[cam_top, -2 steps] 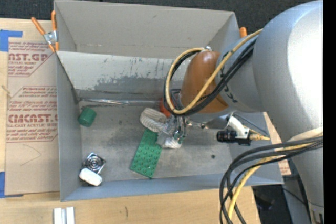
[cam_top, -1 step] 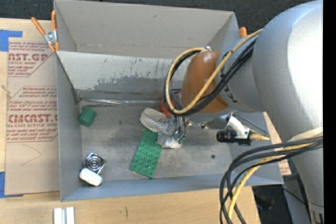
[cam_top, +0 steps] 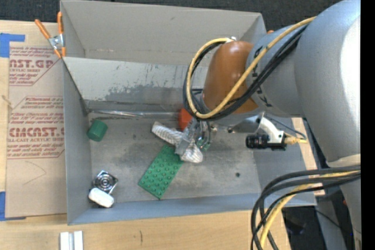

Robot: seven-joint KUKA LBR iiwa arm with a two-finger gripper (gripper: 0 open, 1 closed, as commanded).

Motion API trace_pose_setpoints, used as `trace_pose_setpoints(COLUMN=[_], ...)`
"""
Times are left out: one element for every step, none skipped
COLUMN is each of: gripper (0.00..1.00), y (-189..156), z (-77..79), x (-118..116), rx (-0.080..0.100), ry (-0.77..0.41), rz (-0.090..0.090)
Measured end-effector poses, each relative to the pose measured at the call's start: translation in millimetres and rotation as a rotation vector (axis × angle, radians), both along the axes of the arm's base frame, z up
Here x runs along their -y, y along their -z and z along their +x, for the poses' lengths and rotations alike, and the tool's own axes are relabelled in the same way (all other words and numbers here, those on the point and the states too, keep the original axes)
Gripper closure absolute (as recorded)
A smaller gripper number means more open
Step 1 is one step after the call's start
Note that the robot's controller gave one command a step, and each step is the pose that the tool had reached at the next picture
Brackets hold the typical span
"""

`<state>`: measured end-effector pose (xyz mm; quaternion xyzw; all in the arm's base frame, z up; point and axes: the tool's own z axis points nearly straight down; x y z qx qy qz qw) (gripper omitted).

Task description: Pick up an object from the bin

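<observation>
Hand [cam_top: 197, 139] of the arm, low over the floor of the grey bin [cam_top: 117, 76], beneath the orange wrist cover [cam_top: 225, 76]. It sits at the middle of the bin, against a pale, grey-white patterned piece [cam_top: 169, 133] that lies just above the upper end of a green studded plate [cam_top: 160, 171]. A second pale lump [cam_top: 192, 154] lies just below the hand, touching the plate's corner. A small orange-red thing [cam_top: 184, 118] lies just behind the hand, near the back wall. Whether the hand is wide or narrow cannot be told, since wrist and cables mask it, and nothing can be seen gripped. Well apart to the left lies a green cap [cam_top: 97, 130]; in the near left corner, a round metal piece [cam_top: 105, 181] touches a small white one [cam_top: 101, 198]. Judged state of the task: the hand is down at the pale piece, the grasp is unconfirmed, and the lift out of the bin is not yet done. Every loose thing appears to rest on the bin floor.
</observation>
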<state>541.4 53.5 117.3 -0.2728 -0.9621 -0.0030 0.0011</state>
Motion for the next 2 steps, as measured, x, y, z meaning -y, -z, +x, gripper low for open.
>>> trace_pose_setpoints(gripper=[1.0, 1.0], y=[-60, -120], z=[-10.2, -29.2], x=[2, -11], rx=[0.006, 0.001], ry=[-0.092, -0.149], rz=[-0.002, -0.001])
